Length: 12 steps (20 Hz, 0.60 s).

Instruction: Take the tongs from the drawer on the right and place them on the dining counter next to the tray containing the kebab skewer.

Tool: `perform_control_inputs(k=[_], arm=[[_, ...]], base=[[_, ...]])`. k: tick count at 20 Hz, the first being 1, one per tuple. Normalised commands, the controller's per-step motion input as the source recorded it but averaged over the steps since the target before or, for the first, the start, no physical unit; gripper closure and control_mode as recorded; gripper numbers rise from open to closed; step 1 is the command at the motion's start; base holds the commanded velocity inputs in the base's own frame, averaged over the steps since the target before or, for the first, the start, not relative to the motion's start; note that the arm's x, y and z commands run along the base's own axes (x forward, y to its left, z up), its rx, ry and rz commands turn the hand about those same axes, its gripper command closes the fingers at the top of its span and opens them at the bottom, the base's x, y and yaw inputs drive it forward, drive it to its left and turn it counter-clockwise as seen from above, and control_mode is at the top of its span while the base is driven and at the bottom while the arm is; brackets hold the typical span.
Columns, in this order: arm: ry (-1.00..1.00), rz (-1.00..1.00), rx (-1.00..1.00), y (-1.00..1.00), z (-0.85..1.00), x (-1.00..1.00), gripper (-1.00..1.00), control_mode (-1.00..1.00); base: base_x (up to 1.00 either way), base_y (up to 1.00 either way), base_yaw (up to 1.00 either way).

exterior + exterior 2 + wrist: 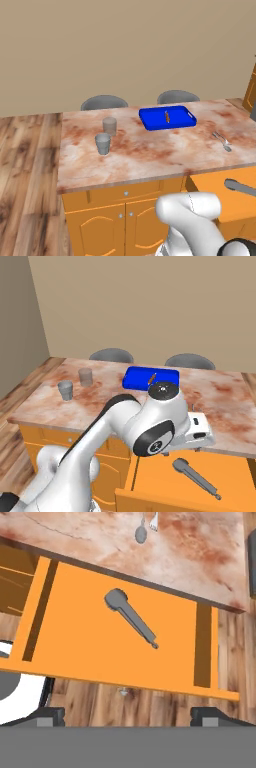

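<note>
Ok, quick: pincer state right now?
Pincer: open, holding nothing, above the long dull-grey metal tongs lying in the pulled-out orange wooden drawer.

Warm orange wood, red-brown marbled stone.
Dull-grey tongs (131,617) lie mid-frame in the bright orange drawer (80,642); a bright blue tray (167,118) sits upper right on the mottled reddish-brown worktop (150,150).

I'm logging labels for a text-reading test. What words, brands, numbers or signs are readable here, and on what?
None: no readable text, number or sign anywhere. The tray, the tongs, the drawer, the dining counter, the two cups and the robot's arm all have plain surfaces.
</note>
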Motion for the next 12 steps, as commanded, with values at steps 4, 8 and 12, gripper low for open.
perform_control_inputs(k=[4,8,12], arm=[[0.00,0.04,0.11,-0.64,-0.01,0.19,-1.00,-1.00],[0.02,0.06,0.14,-0.57,-0.10,0.30,-1.00,-1.00],[0.01,0.08,0.14,-0.51,-0.12,0.05,-1.00,-1.00]], base=[[0.00,0.00,0.00],[0.00,0.00,0.00],[0.00,0.00,0.00]])
